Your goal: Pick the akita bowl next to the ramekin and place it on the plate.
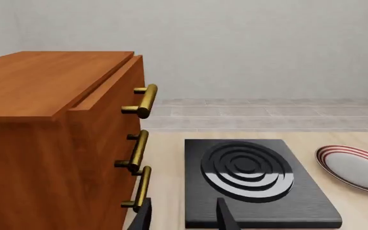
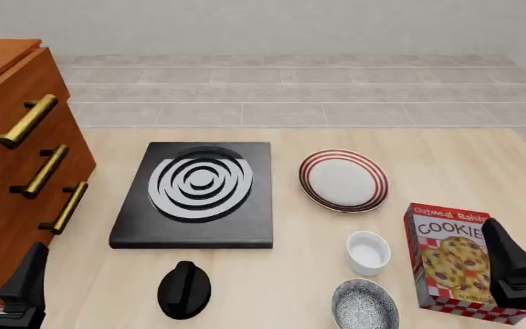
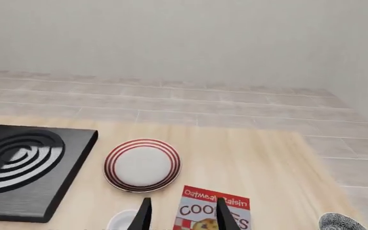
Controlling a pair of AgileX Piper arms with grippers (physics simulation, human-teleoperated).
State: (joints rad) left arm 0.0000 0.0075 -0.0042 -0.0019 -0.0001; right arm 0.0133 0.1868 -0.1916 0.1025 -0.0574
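We see the akita bowl [image 2: 364,305] just beside the ramekin [image 2: 368,252], nearer us; the plate [image 2: 344,180] lies beyond the ramekin. Both our grippers, left [image 1: 182,216] and right [image 3: 180,214], hang spread and empty.

Left gripper [image 1: 184,215]: two matte black fingers [image 1: 225,215], flat-sided and tapering to narrow tips, plain and unmarked; in the front view they show as dark angular wedges [image 2: 24,281] with a thin pale edge line at the base. Right gripper [image 3: 180,215]: the same matte black, with two slim pointed fingers [image 3: 225,213] of smooth finish; in the front view a chunky, faceted black finger [image 2: 509,264] rises from a blocky black base. No cables, screws or lettering can be made out on either one, and only the finger parts of the arms show in any view.
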